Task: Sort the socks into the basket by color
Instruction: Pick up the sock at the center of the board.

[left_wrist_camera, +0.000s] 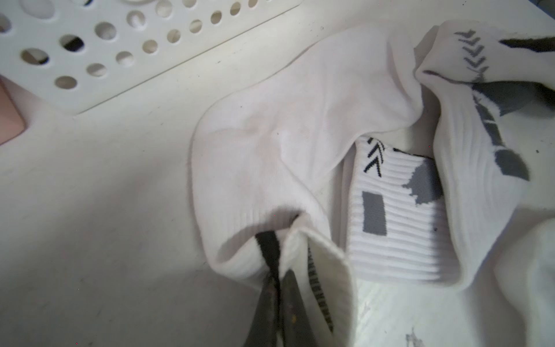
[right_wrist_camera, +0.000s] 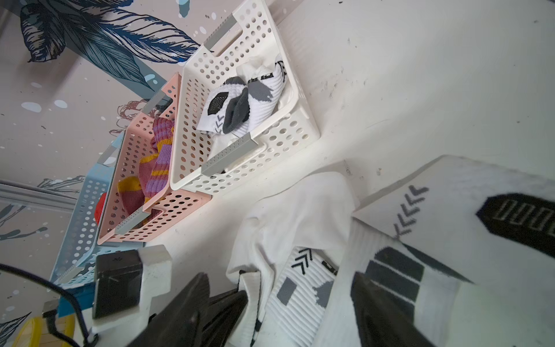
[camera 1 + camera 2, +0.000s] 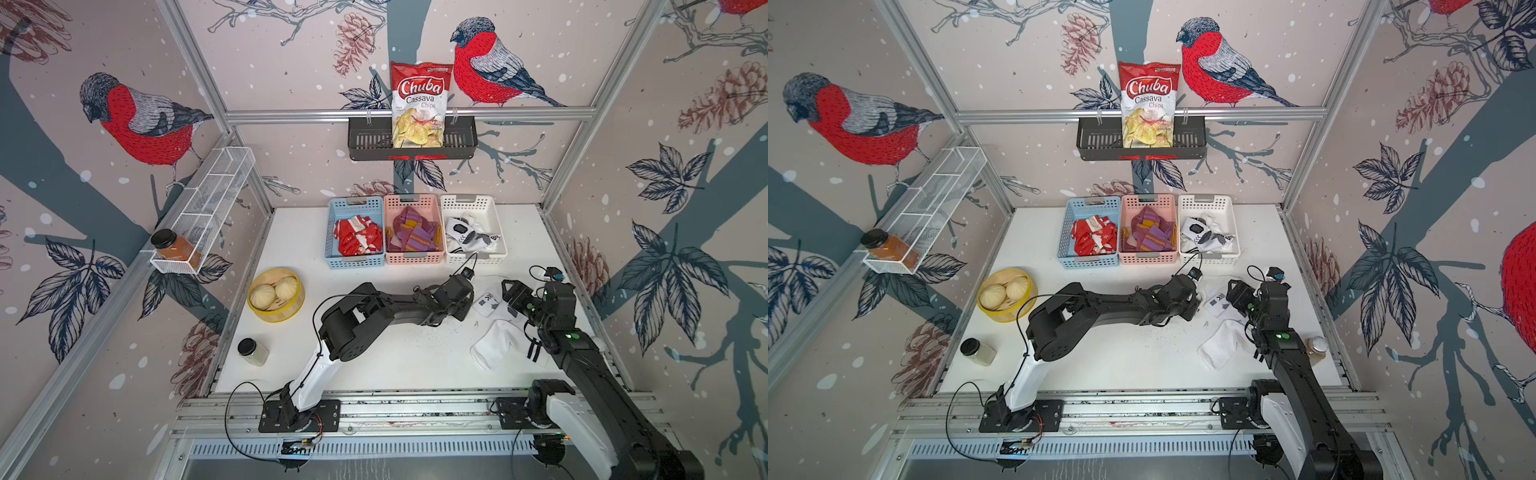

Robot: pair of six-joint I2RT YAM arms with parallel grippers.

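The left gripper [image 1: 279, 279] is clamped tight on the black-striped cuff of a white sock [image 1: 264, 150]. That sock lies on the counter [image 3: 395, 357], near the front of the white basket [image 3: 500, 245]. Grey-marked socks [image 1: 396, 210] lie against it, and the right gripper [image 3: 509, 292] hangs over them, jaws wide apart and holding nothing. A plain white sock [image 3: 494, 345] lies beside the right arm. Red-and-white socks [image 3: 359, 237] fill the blue basket [image 3: 332, 253]. Purple-and-mustard socks [image 3: 413, 235] are in the pink basket [image 3: 415, 258], and black-marked white socks [image 3: 469, 237] in the white one.
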